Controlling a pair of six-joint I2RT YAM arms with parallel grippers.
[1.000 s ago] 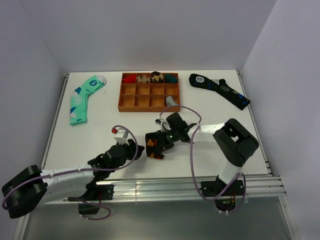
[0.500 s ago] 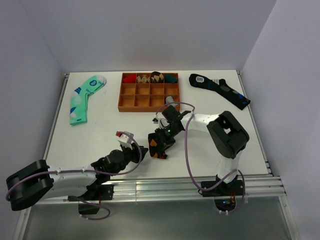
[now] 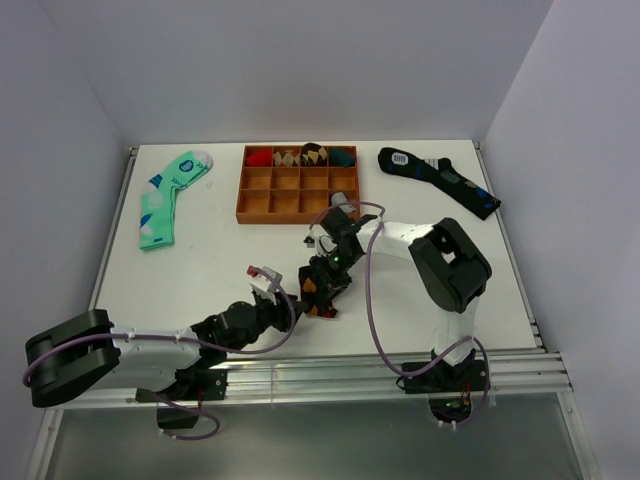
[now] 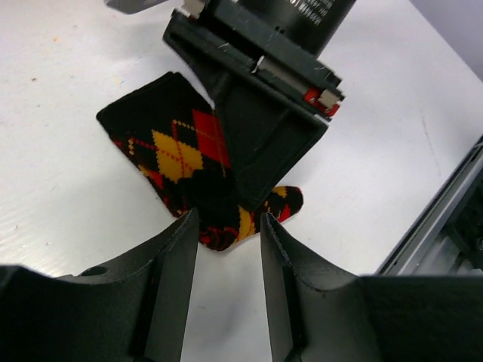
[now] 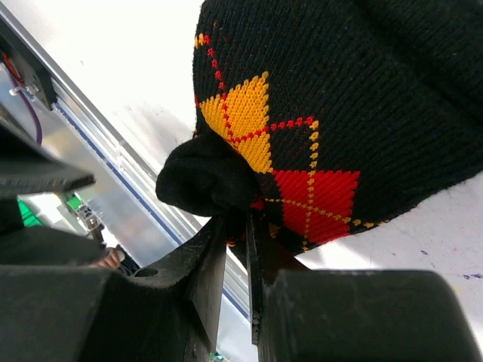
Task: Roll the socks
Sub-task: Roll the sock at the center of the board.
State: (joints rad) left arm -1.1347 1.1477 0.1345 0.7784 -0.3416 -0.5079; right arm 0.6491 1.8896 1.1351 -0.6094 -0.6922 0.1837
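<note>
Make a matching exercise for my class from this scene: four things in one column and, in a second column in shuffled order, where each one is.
Column A
1. argyle sock
2. mint green sock
3. navy sock
4. wooden tray

Column B
a. far side, middle
b. pinched between the jaws of the right gripper
c. far side, left
d. far side, right

Pairs: 1-b, 2-c, 3-d, 4-a
</note>
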